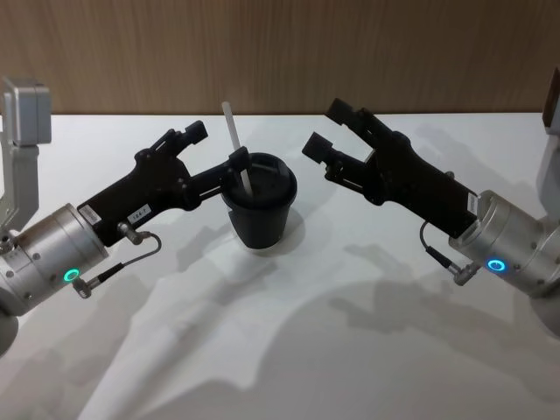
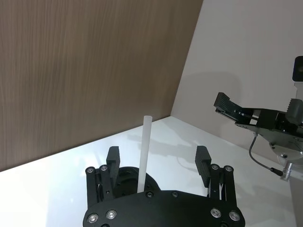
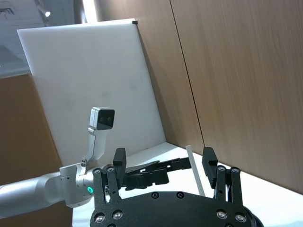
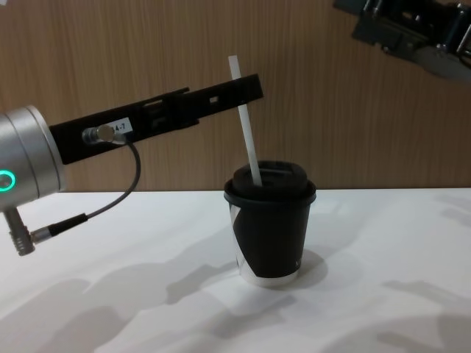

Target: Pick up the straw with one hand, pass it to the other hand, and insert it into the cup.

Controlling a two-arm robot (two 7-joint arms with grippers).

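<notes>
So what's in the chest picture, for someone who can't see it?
A white straw stands tilted in the lid of a black cup on a white table. The left pincer reaches in beside the straw; the right pincer is high up.

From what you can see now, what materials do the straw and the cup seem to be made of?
The straw looks like thin plastic: white, slightly translucent, smooth and straight. The cup seems to be matte black paper with a white patch on its side; its lid looks like moulded black plastic with a faint sheen.

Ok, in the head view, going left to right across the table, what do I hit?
Left gripper → straw, standing in the cup → right gripper, jaws open.
</notes>
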